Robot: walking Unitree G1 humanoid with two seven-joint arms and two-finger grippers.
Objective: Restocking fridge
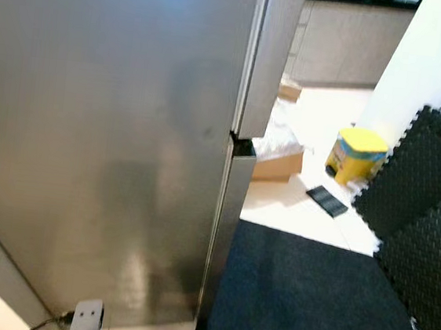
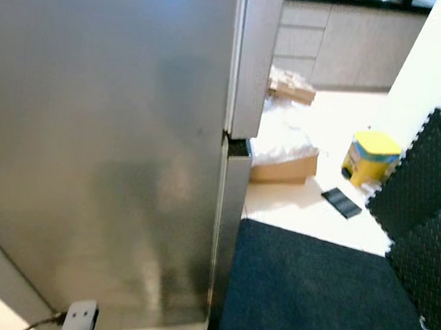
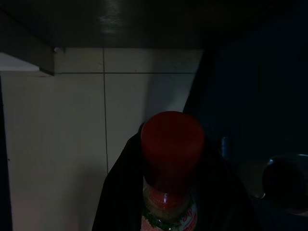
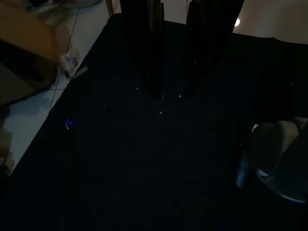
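Left gripper is clamped on a bottle with a red cap, dark fingers wrapped on both sides of the neck, cap pointing away from the wrist. Pale floor tiles lie beyond the cap, very dim. Right gripper hangs idle over dark carpet, fingers close together with a narrow gap, nothing between them. Fridge stands straight ahead of the left gripper only, steel doors closed. Past its far edge: cardboard box, yellow tub, small black flat item on light floor. Black foam mats on the right.
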